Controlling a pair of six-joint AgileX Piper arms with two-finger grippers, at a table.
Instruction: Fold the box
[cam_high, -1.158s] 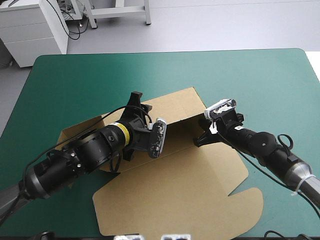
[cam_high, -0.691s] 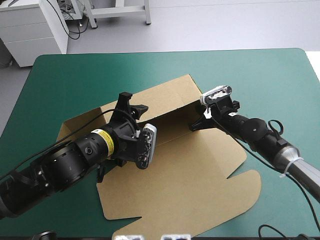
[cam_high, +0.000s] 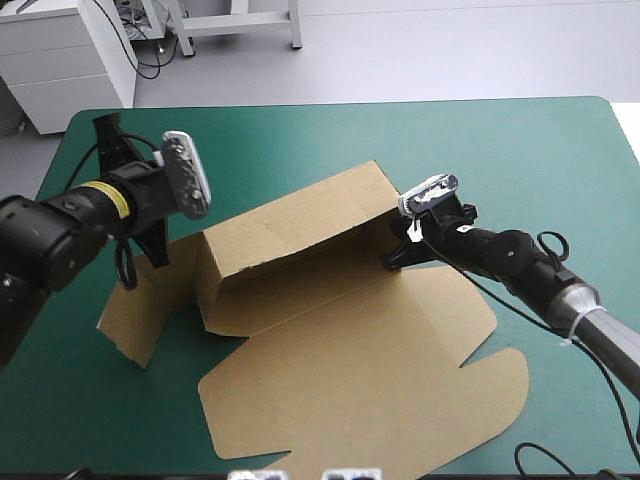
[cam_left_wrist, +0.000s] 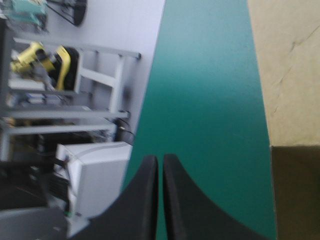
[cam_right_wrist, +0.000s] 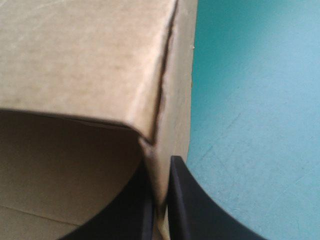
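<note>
the brown box lies at the middle of the teal-green cover. its long wall is raised toward the table's far edge, its lid panel lies flat toward the near edge, and a side flap spreads toward the left edge. the high view shows the left gripper lifted clear of the board over the table's far left corner, but not how its fingers stand. the left wrist view settles that: the two black fingers are pressed together with nothing between them, bare cover ahead and the box off to one side. the right gripper sits at the raised wall's right end. only the right wrist view shows its fingers clamped on the thin edge of the box's end flap, at the corner where it meets the wall.
</note>
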